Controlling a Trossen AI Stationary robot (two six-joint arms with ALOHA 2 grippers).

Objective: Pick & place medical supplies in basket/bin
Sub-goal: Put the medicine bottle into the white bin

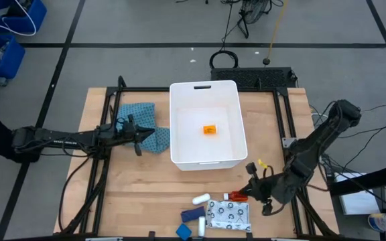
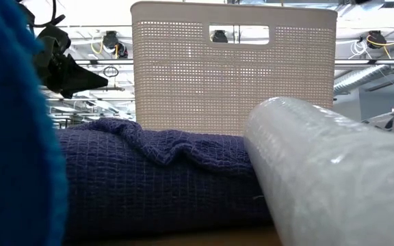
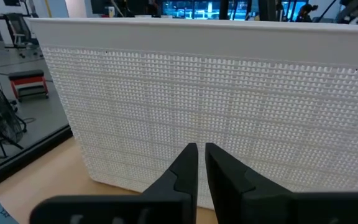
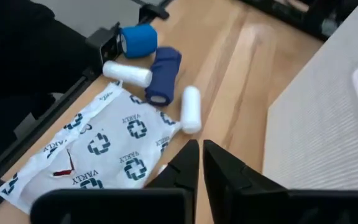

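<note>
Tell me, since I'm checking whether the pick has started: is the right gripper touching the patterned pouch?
Apart. The right wrist view shows the right gripper shut, hovering above the pouch edge, holding nothing.

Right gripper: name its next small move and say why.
Probably open the fingers and lower toward the red bottle with white cap. The right gripper hangs with fingers shut beside it, holding nothing, and only the orange pill bottle lies in the large white plastic tub.
</note>
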